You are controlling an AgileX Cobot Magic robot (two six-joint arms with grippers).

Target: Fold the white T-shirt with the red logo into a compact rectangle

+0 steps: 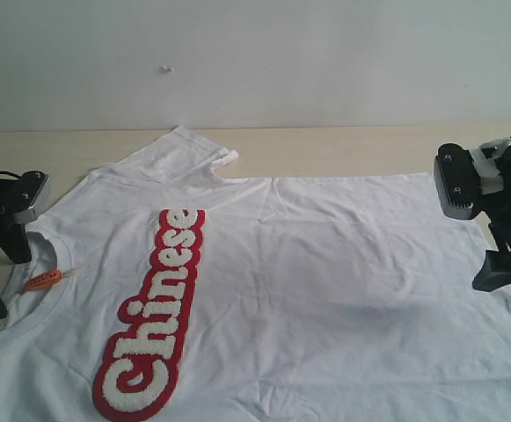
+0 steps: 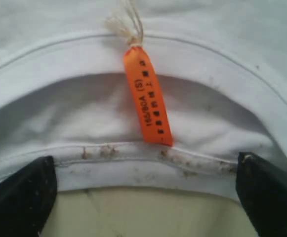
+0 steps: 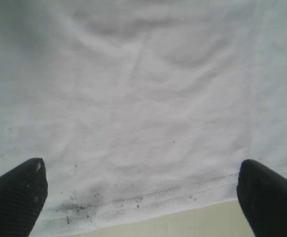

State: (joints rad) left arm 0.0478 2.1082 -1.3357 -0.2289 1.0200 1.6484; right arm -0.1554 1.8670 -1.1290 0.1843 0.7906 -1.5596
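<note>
Tools wide open, empty | left tool (image 2: pixel 143 162) over white T-shirt (image 1: pixel 325 264) collar (image 2: pixel 217 69) | right tool (image 3: pixel 142 167) over hem (image 3: pixel 158 196)

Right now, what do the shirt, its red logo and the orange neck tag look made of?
The white T-shirt: thin matte knit, probably cotton; soft wrinkles, stitched hem.
The red logo: fuzzy pile patch with puffy white letters, perhaps chenille.
The orange tag: smooth printed ribbon, likely synthetic; frayed threads at one end.
</note>
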